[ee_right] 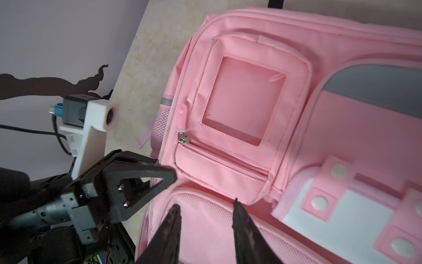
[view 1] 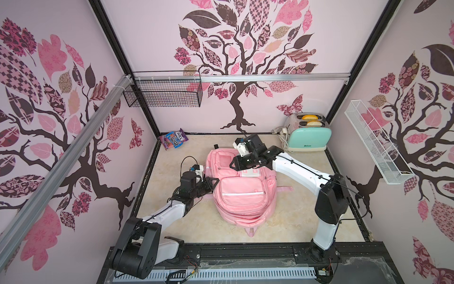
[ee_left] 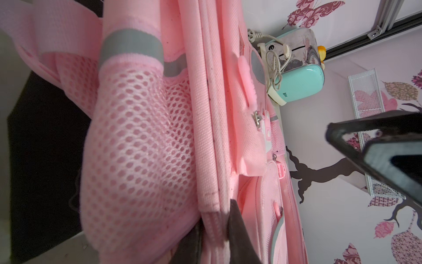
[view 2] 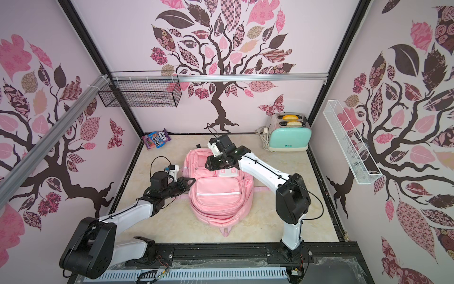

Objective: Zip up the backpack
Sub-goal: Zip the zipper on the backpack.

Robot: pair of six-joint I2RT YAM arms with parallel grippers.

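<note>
The light-pink backpack (view 1: 242,194) (view 2: 218,196) lies flat on the table with its front pockets up. My left gripper (view 1: 215,180) (view 2: 192,181) is at its left side. In the left wrist view this gripper (ee_left: 215,212) is shut on a pink seam strip beside the mesh side pocket (ee_left: 137,148). My right gripper (view 1: 233,165) (view 2: 208,165) hovers over the upper front pocket, and in the right wrist view it (ee_right: 205,203) is open with only fabric below it. A metal zipper slider (ee_right: 182,138) with a pink pull tab (ee_right: 182,113) sits at the end of that pocket's zip.
A mint toaster (view 1: 308,137) with its cord stands at the back right. A candy bag (view 1: 173,140) leans in the back left corner. A black wire basket (view 1: 163,92) hangs on the back rail and a white wire shelf (view 1: 375,142) on the right wall.
</note>
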